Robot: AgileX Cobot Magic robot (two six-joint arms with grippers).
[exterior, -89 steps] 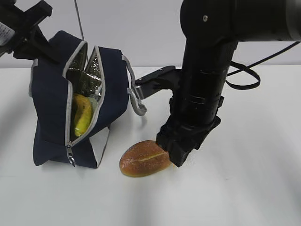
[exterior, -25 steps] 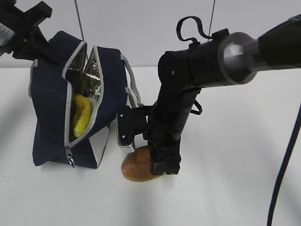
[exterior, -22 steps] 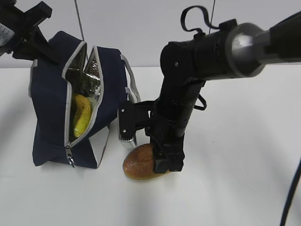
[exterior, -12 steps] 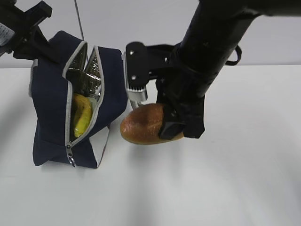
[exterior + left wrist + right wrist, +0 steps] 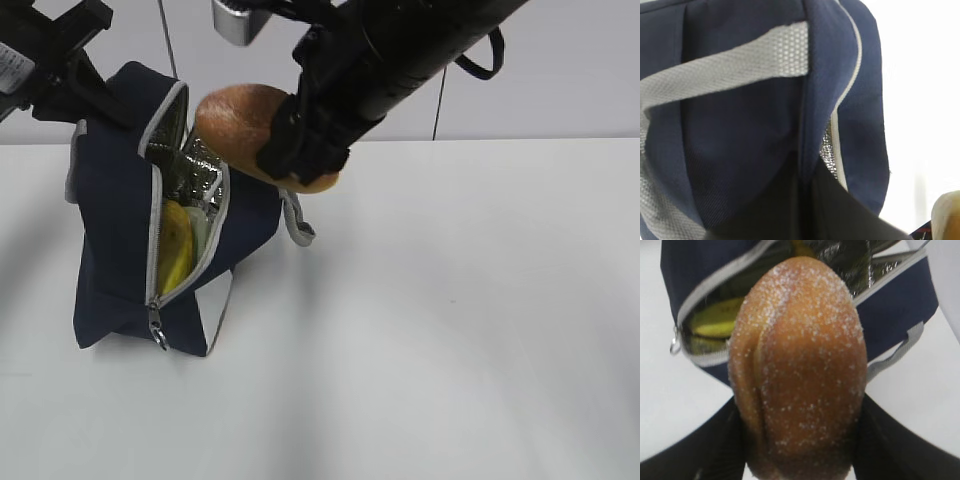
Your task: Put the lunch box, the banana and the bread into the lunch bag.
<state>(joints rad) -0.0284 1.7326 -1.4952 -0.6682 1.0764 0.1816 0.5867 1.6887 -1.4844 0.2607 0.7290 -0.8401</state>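
Note:
My right gripper (image 5: 300, 150) is shut on the golden-brown bread (image 5: 235, 125) and holds it in the air, just above the open top of the navy lunch bag (image 5: 110, 240). In the right wrist view the bread (image 5: 797, 365) fills the middle between my dark fingers (image 5: 705, 450), with the bag's silvery opening (image 5: 860, 260) behind it. The yellow banana (image 5: 177, 258) lies inside the bag and also shows in the right wrist view (image 5: 715, 322). My left gripper (image 5: 60, 75) grips the bag's upper left fabric (image 5: 740, 125). The lunch box is the navy bag.
The bag stands on a white table (image 5: 450, 320) at the left. A grey webbing handle (image 5: 295, 225) hangs off the bag's right side, and the zipper pull (image 5: 157, 335) hangs at the bag's lower front. A grey handle strap (image 5: 725, 65) crosses the left wrist view.
My right gripper closed on the bread on the table and lifted it up and to the left, to above the bag's opening. The left arm has stayed on the bag.

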